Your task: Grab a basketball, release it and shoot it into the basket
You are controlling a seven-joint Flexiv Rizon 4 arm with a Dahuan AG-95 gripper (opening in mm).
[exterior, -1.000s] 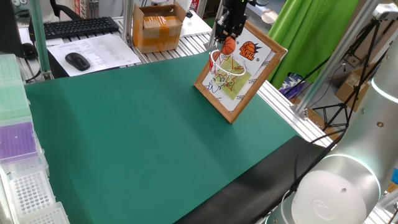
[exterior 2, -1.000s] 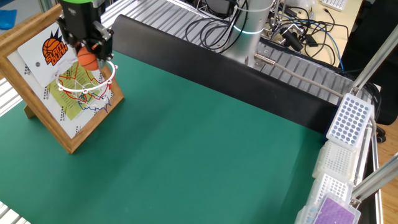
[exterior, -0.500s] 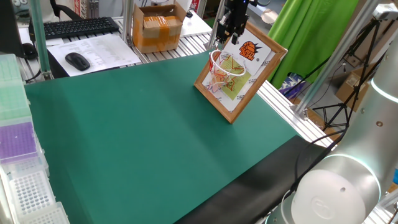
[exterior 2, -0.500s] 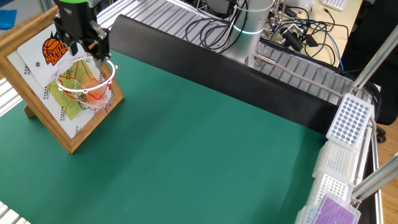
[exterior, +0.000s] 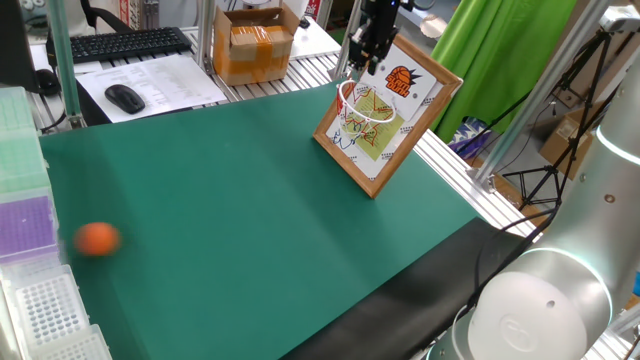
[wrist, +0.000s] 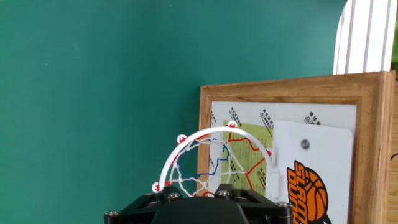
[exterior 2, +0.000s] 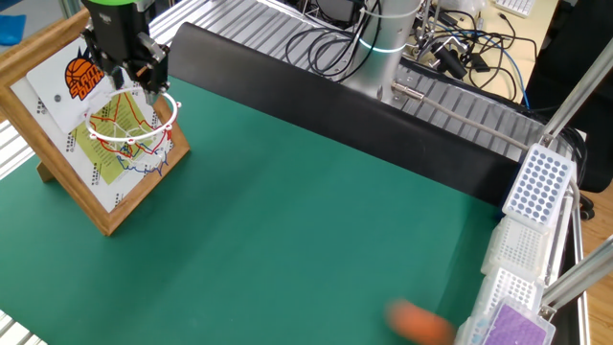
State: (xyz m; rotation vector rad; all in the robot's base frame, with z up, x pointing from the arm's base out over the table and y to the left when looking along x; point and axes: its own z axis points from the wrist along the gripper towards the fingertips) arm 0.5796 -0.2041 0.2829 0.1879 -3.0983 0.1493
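The orange basketball [exterior: 97, 239] lies blurred on the green mat near the racks, far from the hoop; it also shows blurred in the other fixed view [exterior 2: 419, 323]. The basket [exterior: 362, 104] is a white-rimmed hoop with net on the wood-framed backboard [exterior: 418, 122], which stands tilted at the mat's far edge. The hoop is empty [exterior 2: 131, 123]. My gripper [exterior: 360, 62] hangs just above the hoop, open and empty [exterior 2: 129, 79]. In the hand view the gripper [wrist: 198, 194] sits over the hoop rim [wrist: 186, 140] and the backboard [wrist: 373, 124].
A brown cardboard box [exterior: 255, 40], a keyboard [exterior: 120, 42] and a mouse [exterior: 125, 97] lie behind the mat. Tip racks [exterior: 30, 230] line one mat edge [exterior 2: 536, 182]. Cables [exterior 2: 335, 48] and the arm base [exterior 2: 393, 43] stand beyond the black strip.
The ball left the gripper, dropped through the net and rolled across the mat to the rack side. The gripper stayed above the hoop with its jaws apart.
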